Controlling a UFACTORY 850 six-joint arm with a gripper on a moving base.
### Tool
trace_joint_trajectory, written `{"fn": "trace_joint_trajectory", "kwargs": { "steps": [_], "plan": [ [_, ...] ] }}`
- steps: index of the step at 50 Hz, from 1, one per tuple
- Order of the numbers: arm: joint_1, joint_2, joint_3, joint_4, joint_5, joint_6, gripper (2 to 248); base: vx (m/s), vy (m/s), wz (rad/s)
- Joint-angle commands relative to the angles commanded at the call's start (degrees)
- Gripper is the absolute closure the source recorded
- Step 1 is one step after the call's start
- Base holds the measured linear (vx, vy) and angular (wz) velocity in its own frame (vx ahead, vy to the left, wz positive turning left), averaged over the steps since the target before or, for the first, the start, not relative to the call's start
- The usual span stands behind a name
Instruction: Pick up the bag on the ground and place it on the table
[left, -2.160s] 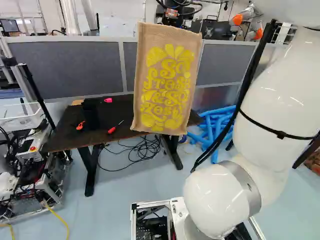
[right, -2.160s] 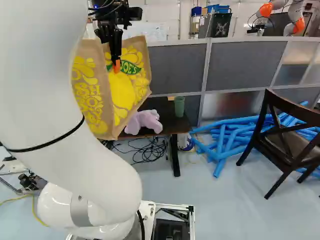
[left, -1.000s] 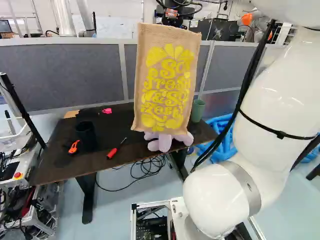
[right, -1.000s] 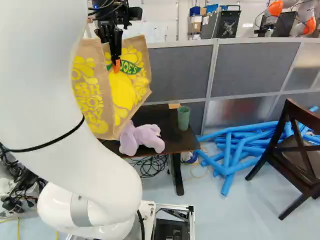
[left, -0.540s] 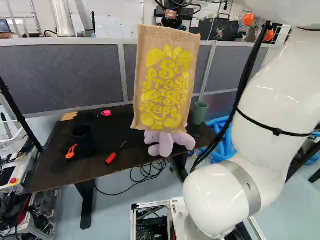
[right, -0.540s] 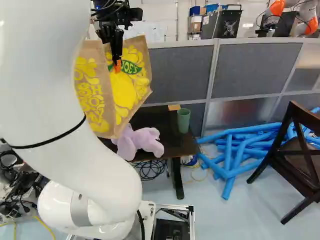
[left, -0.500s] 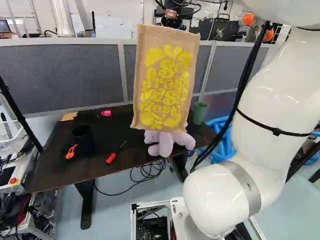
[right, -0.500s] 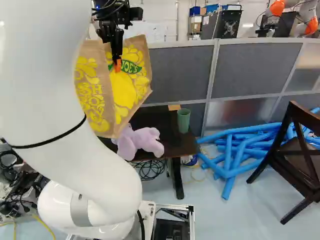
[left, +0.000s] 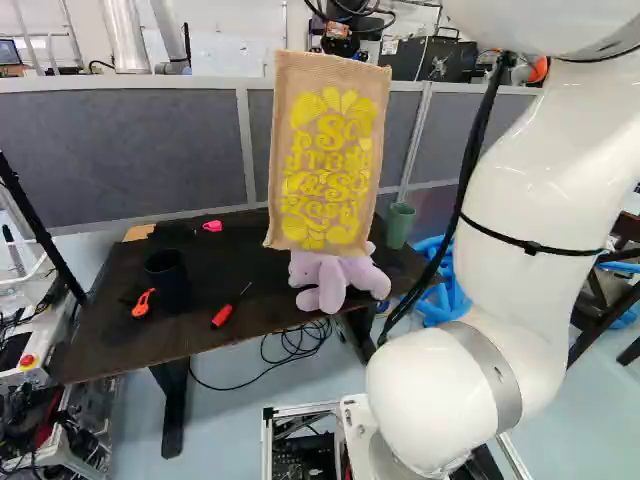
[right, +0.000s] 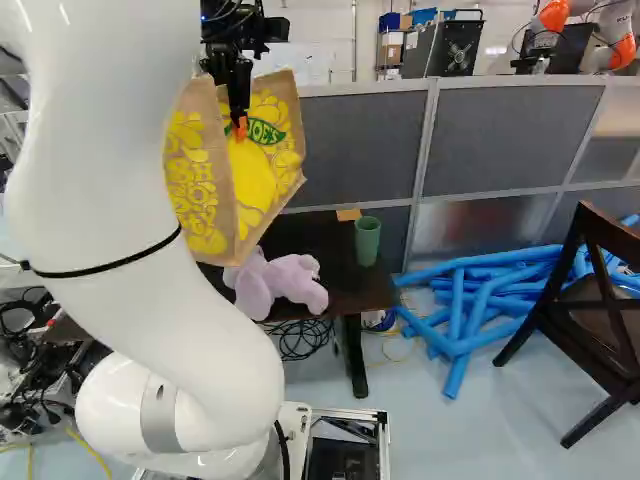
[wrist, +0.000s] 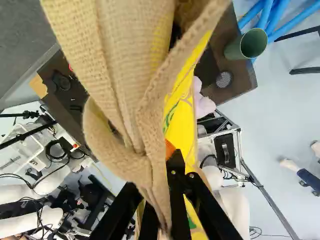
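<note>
I hold the tan woven bag (left: 325, 150) upright in the air by its upper edge, its cloth bunched into thick folds there, with yellow lettering down its narrow side and a big yellow shape under a green label on its broad face. The table (left: 115, 345), with its dark brown top and black legs, stands upright on the floor, left of the middle in the left base view, and in my wrist view it shows past both sides of the bag, whose bottom hangs above the height of the tabletop.
</note>
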Motion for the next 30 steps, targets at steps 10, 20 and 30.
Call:
{"fn": "trace_joint_trajectory", "kwargs": {
  "steps": [10, 20, 30],
  "plan": [
    [-0.36, -2.61, -3.00, 0.18, 0.00, 0.00, 228, 0.000, 0.000, 0.000],
    [-0.71, -5.31, -6.24, 0.29, 0.00, 0.00, 228, 0.000, 0.000, 0.000],
    [-1.01, -7.79, -9.29, 0.55, 0.00, 0.00, 228, 0.000, 0.000, 0.000]
  ]
}}
